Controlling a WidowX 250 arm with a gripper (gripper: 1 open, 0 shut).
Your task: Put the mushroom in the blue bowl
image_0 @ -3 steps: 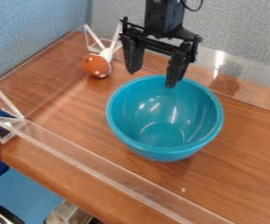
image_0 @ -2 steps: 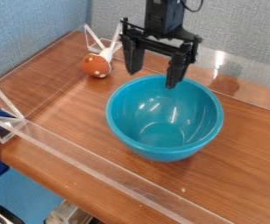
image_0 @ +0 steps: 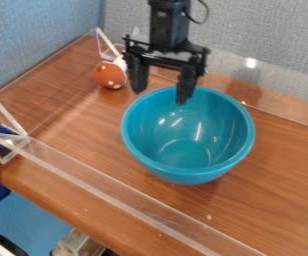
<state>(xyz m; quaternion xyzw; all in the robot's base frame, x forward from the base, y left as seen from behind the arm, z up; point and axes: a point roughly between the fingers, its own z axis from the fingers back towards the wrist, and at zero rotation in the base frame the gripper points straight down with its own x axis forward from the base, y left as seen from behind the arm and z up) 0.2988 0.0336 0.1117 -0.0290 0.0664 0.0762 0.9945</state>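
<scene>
The gripper [image_0: 162, 92] hangs over the back-left part of the blue bowl [image_0: 188, 172], its two dark fingers spread wide apart with nothing between them. It is released and carries nothing. The mushroom [image_0: 111, 75] lies on the wooden table [image_0: 66, 104], beyond the bowl's rim and to the left of it in the view, with its orange-brown cap toward the camera. It is outside the bowl, and part of its pale stem is hard to make out against the white support of the clear panel [image_0: 107, 42] behind it. The inside of the bowl that shows holds nothing.

The step in hand seems to be the reach for the mushroom, before any grasp. The next move calls for the arm to travel sideways toward the mushroom, clear of the bowl's rim, and then to lower with the fingers on either side of the cap or stem. The rounded cap could roll or slip if the fingers meet it off centre, and the support close by could get in the way of a finger. Once the mushroom is gripped, a short lift and a move back over the bowl should suffice for the release.
</scene>
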